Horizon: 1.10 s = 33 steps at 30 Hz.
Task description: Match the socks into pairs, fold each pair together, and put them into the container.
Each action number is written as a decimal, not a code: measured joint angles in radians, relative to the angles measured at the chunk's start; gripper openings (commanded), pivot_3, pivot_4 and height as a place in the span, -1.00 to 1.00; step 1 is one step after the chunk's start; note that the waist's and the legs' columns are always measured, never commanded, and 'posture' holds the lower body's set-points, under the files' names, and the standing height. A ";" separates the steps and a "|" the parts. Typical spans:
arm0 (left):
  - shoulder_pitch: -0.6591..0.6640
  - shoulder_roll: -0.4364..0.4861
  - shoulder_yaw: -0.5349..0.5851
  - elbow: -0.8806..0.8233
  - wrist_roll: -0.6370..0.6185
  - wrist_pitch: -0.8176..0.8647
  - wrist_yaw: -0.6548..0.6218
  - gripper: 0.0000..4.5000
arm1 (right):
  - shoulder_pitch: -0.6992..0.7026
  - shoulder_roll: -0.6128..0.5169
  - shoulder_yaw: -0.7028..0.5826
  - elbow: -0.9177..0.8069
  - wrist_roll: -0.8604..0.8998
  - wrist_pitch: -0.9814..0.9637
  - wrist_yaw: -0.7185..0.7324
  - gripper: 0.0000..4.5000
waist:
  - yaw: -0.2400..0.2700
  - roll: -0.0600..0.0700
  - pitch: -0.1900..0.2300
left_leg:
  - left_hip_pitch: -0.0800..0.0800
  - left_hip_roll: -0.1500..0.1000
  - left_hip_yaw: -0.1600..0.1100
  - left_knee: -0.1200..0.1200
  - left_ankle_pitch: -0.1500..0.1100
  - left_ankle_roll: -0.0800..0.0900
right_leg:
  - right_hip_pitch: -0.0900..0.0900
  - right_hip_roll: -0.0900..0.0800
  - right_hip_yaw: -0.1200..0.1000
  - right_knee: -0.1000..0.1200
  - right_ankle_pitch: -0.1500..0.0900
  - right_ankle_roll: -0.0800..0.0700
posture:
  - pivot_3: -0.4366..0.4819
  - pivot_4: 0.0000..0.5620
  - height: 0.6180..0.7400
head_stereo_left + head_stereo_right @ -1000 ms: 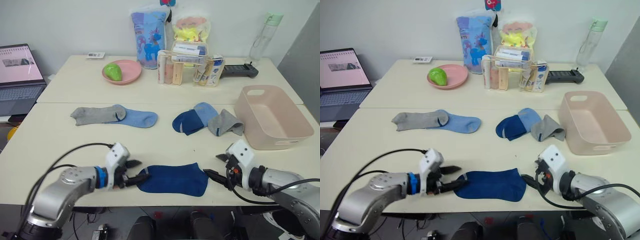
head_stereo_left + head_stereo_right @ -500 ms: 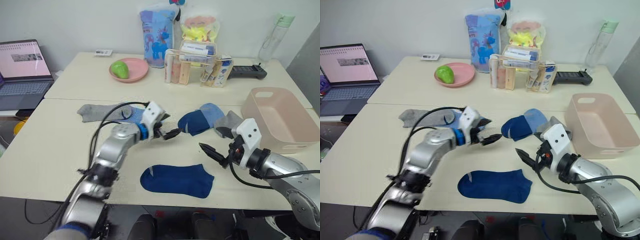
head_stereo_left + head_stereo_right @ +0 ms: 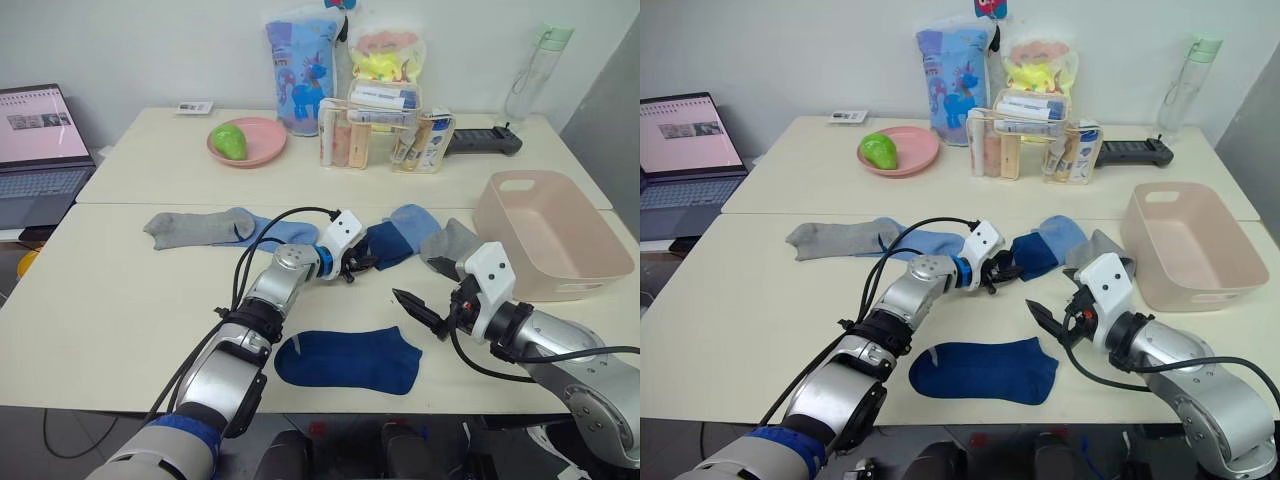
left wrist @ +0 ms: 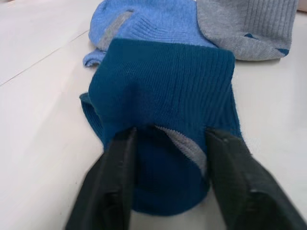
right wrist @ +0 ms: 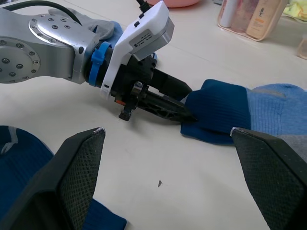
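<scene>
Two cream tables (image 3: pixel 140 300) pushed edge to edge. Plain white wall (image 3: pixel 150 50) behind. Open laptop (image 3: pixel 40 150) off to the left.

the table (image 3: pixel 120 300) is cream. on it lie navy socks, one flat near the front edge (image 3: pixel 348 360), one ribbed (grey stripe at the toe end) (image 4: pixel 163 115); light blue socks (image 3: pixel 283 232) (image 3: pixel 412 220); grey socks (image 3: pixel 190 229) (image 3: pixel 450 243). the container (image 3: pixel 545 235) is pale pink; the gripper fingers (image 4: pixel 103 187) are black.

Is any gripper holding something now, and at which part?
The left gripper has its fingers around the near end of the second navy sock; a closed grip cannot be told. The right gripper holds nothing.
</scene>
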 measured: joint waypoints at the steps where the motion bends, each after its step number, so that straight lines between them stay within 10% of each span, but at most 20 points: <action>1: 0.000 0.003 0.002 -0.001 0.000 -0.001 -0.007 -0.73 | 0.003 0.000 0.000 0.000 0.000 0.000 -0.001 1.00 | 0.000 0.000 0.000 | 0.000 0.000 0.000 0.000 0.000 0.000 | 0.000 0.000 0.000 0.000 0.000 0.000 | -0.05 -0.47 0.39; 3: 0.001 0.011 0.002 -0.015 0.000 0.001 -0.020 -0.98 | 0.003 0.000 0.002 0.000 0.000 0.000 -0.002 1.00 | 0.000 0.000 0.000 | 0.000 0.000 0.000 0.000 0.000 0.000 | 0.000 0.000 0.000 0.000 0.000 0.000 | -0.05 -0.47 0.39; 33: 0.320 0.256 0.048 -0.658 -0.088 0.393 -0.126 -0.98 | -0.028 0.094 0.100 0.105 -0.072 0.004 -0.038 1.00 | -0.002 0.001 0.000 | 0.001 0.000 -0.001 0.001 0.000 -0.001 | 0.000 0.000 0.002 0.001 0.000 0.000 | -0.05 -0.47 0.39</action>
